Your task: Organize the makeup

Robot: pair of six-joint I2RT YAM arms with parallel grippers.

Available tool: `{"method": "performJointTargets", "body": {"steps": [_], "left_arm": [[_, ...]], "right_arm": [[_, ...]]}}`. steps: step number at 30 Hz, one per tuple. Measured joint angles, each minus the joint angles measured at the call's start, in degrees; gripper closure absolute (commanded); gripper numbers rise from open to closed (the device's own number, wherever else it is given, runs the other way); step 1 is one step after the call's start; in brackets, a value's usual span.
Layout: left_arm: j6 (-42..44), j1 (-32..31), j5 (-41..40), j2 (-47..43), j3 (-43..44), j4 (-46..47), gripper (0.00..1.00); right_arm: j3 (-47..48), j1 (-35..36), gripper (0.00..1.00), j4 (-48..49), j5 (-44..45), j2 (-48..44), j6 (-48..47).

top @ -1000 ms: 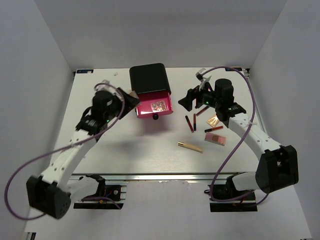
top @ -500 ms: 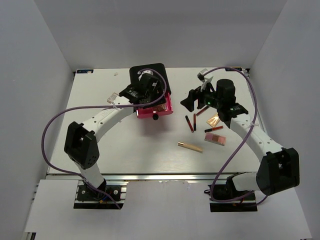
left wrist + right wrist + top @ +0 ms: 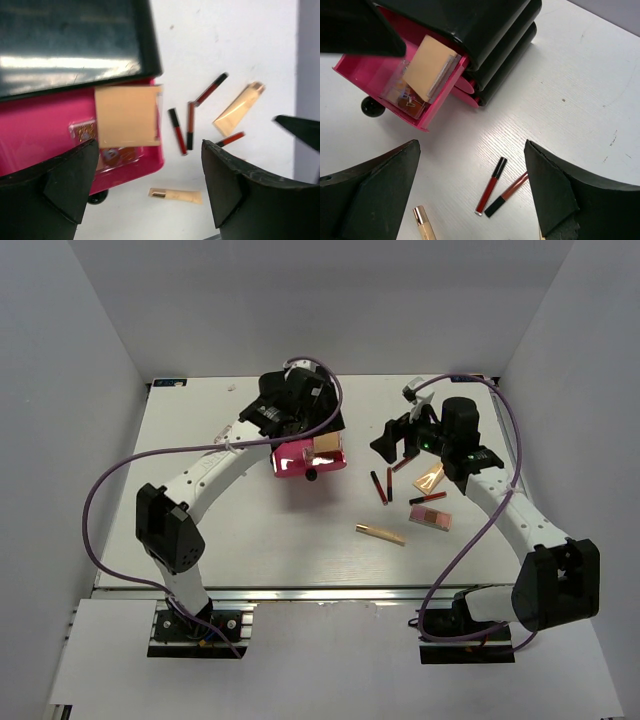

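Note:
A peach square compact point(image 3: 127, 116) lies tilted in the right part of the open pink drawer point(image 3: 290, 460), on a clear patterned compact point(image 3: 85, 131). It also shows in the right wrist view point(image 3: 427, 67). My left gripper point(image 3: 318, 430) hovers over the drawer, open and empty, and shows in its own view point(image 3: 149, 145). My right gripper point(image 3: 385, 440) is open and empty above two dark-red lip sticks point(image 3: 490, 192). A peach tube point(image 3: 430, 478), a pink palette point(image 3: 430, 517), two more lip sticks point(image 3: 427, 498) and a gold-beige stick point(image 3: 381, 534) lie on the table.
The black box point(image 3: 295, 395) stands at the back centre, its drawer pulled toward me, with a black knob point(image 3: 311, 474) at the front. My left arm arches over the box. Purple cables loop beside both arms.
My left arm swung from the left side to over the box with the peach compact. The compact now lies in the drawer and the left jaws are open. My right gripper drifted slightly right.

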Motion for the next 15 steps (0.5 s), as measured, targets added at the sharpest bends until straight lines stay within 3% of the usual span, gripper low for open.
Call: {"method": "performJointTargets", "body": {"steps": [6, 8, 9, 10, 11, 13, 15], "left_arm": [[0.92, 0.63, -0.02, -0.66, 2.45, 0.02, 0.08], [0.85, 0.9, -0.02, -1.05, 0.72, 0.0, 0.16], [0.57, 1.03, -0.04, -1.31, -0.39, -0.04, 0.28], [0.28, 1.27, -0.13, -1.6, -1.31, -0.13, 0.62], [-0.31, 1.55, -0.24, -1.92, -2.36, -0.35, 0.77], [-1.36, 3.04, -0.31, -3.28, -4.42, -0.9, 0.96], [-3.04, 6.88, 0.87, -6.71, -8.31, -0.22, 0.96]], "right_arm": [[0.0, -1.05, 0.11, -0.94, -0.79, 0.42, -1.53], [0.0, -1.16, 0.11, -1.05, -0.76, 0.66, -1.73], [0.0, -1.25, 0.11, -1.25, -0.76, 0.76, -1.84], [0.0, -1.36, 0.12, -1.57, -0.72, 0.83, -2.01], [0.07, -1.6, 0.14, -2.08, -0.63, 0.94, -2.71], [0.7, -2.56, 0.23, -4.76, -0.61, 1.49, -5.33], [2.49, -4.92, 0.31, -9.86, -2.1, 2.84, -10.82]]}}
